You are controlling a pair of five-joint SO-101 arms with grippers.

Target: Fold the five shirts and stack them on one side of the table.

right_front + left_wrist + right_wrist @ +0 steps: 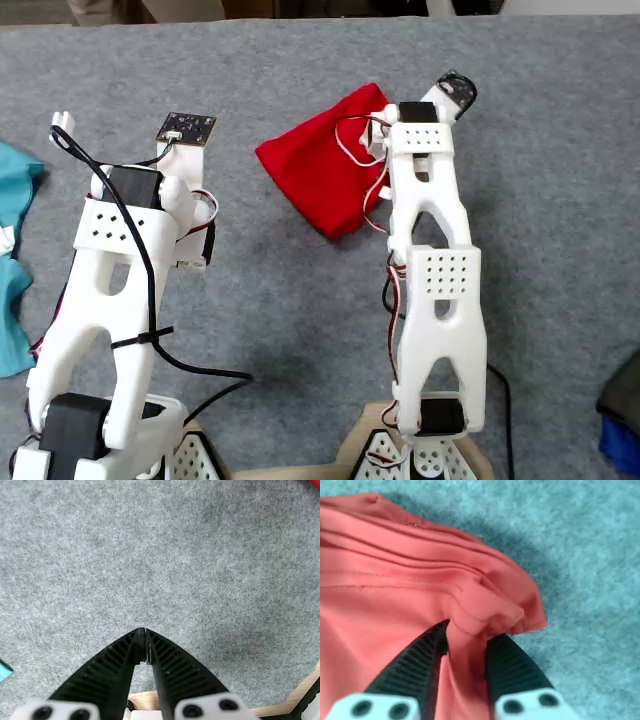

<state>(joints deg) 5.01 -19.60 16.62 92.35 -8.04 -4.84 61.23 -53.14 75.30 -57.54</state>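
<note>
A red shirt [325, 170] lies bunched on the grey felt table [300, 300] near its middle back. My right gripper [465, 640] is shut on a fold of the red shirt [410, 590] at its edge; in the high view the right arm [425, 170] covers the shirt's right side. My left gripper [145, 635] is shut with nothing in it, hovering over bare felt; the left arm [130, 260] stands to the left of the red shirt. A teal shirt [14, 260] lies at the table's left edge.
A blue and dark item [622, 420] sits at the right edge of the table. A black cable [150, 300] runs across the left arm. The wooden mount [370, 450] shows at the front edge.
</note>
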